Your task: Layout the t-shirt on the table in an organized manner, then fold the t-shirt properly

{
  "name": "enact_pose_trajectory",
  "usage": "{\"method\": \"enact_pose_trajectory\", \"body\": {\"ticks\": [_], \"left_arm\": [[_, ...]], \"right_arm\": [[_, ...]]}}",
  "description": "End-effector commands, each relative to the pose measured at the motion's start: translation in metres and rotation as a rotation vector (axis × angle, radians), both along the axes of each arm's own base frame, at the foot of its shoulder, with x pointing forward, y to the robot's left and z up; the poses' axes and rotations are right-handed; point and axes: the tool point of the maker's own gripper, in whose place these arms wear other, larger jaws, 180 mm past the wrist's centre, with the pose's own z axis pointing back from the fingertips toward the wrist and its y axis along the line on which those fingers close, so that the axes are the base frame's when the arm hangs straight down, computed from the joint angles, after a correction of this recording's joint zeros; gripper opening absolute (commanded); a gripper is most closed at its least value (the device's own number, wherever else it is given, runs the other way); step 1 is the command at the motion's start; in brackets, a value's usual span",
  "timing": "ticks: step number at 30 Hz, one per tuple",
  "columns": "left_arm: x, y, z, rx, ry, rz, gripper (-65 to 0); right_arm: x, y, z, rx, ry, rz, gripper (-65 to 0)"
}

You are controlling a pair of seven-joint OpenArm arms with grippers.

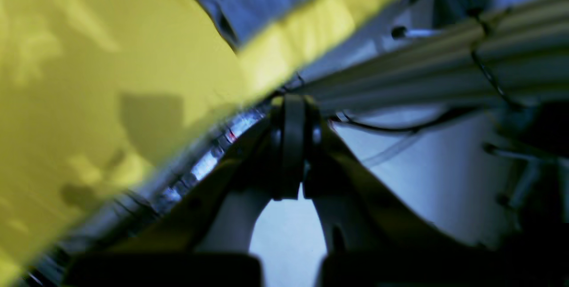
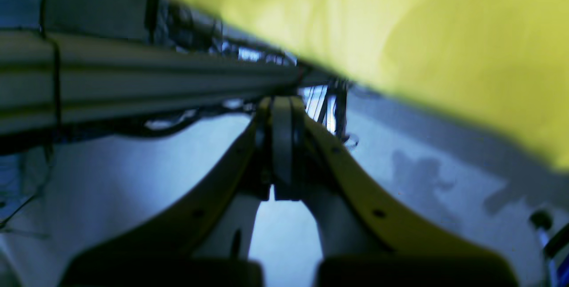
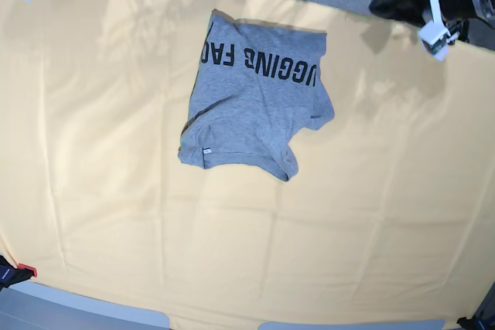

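So the table (image 3: 93,191) was just a big spread of pale yellow-orange cloth with faint creases. The t-shirt (image 3: 251,106) sat toward the far middle of it, loosely folded, grey with black block lettering along its far edge, one sleeve sticking out on the right. Neither arm was over the shirt. The right gripper (image 2: 282,153) was off past the table edge, jaws pressed together on nothing. Same deal with the left gripper (image 1: 293,145): jaws together, empty, a corner of the shirt at the top of its view.
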Motion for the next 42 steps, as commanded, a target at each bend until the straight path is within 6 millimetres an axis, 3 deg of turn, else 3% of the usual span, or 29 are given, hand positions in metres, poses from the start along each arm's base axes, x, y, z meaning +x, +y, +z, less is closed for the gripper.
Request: {"method": "enact_pose_trajectory", "body": {"ticks": [1, 9, 14, 19, 24, 29, 35, 39, 42], "left_arm": [[-0.01, -0.004, 0.003, -0.017, 0.017, -0.024, -65.0], [-0.081, -0.01, -0.008, -0.049, 0.25, -0.024, -65.0], [-0.101, -0.005, -0.017, -0.021, 0.32, 0.002, -65.0], [-0.128, -0.014, -0.039, -0.009, 0.424, -0.026, -65.0], [-0.176, -0.022, -0.072, 0.059, 0.581, -0.115, -65.0], [-0.196, -0.021, -0.114, 0.104, 0.688, -0.071, -65.0], [-0.217, 0.0, -0.173, 0.155, 0.85, -0.013, -65.0], [-0.215, 0.019, -0.21, 0.173, 0.92, 0.095, -65.0], [-0.199, 0.028, -0.233, 0.169, 0.924, 0.193, -65.0]], "right_arm": [[-0.005, 0.003, 0.005, 0.01, 0.005, 0.012, -65.0], [-0.041, 0.002, 0.004, 0.015, 0.14, 0.009, -65.0], [-0.062, -0.021, -0.021, 0.066, 0.241, -0.119, -65.0], [-0.069, -0.007, -0.054, 0.206, 0.307, -0.185, -65.0], [-0.084, 0.013, -0.093, 0.289, 0.43, -0.158, -65.0], [-0.127, 0.016, -0.14, 0.199, 0.643, -0.064, -65.0], [-0.158, 0.012, -0.185, 0.125, 0.77, 0.0, -65.0], [-0.174, 0.015, -0.21, 0.099, 0.807, 0.017, -65.0], [-0.177, 0.014, -0.233, 0.064, 0.778, 0.009, -65.0]]}}
